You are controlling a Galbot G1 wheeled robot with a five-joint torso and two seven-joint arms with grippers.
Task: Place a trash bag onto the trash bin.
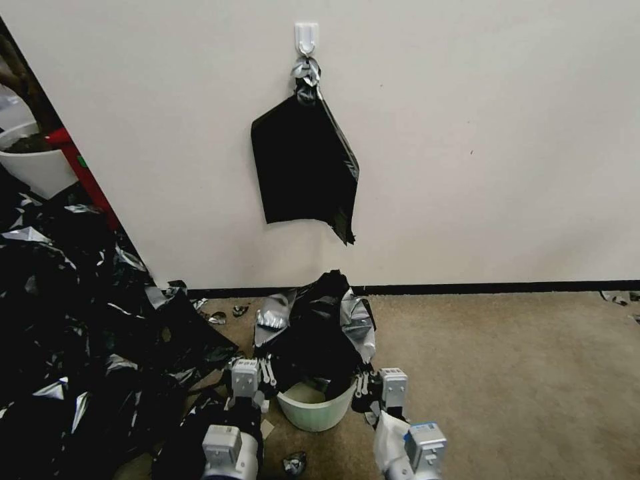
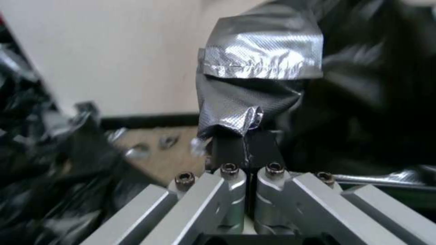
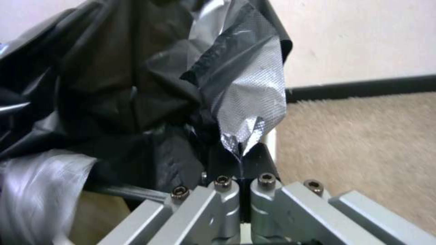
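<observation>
- Nearest: left gripper (image 1: pixel 265 375) and right gripper (image 1: pixel 363 385) flank the trash bin (image 1: pixel 315 408) on the floor; each has its jaws closed on an edge of the trash bag (image 1: pixel 320 333).
- Progress: bag held spread above the bin mouth; cream rim bare at the front; seating over the rim remains, judging by this.
- Wrist views: the pinched film (image 2: pixel 245 126), (image 3: pixel 243 136); head view: spare bundle (image 1: pixel 303 167) on the far wall.

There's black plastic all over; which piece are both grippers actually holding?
The trash bag bunched over the trash bin. The left gripper and right gripper each pinch an edge. The bundle hangs from the wall hook; the heap lies on the floor.
</observation>
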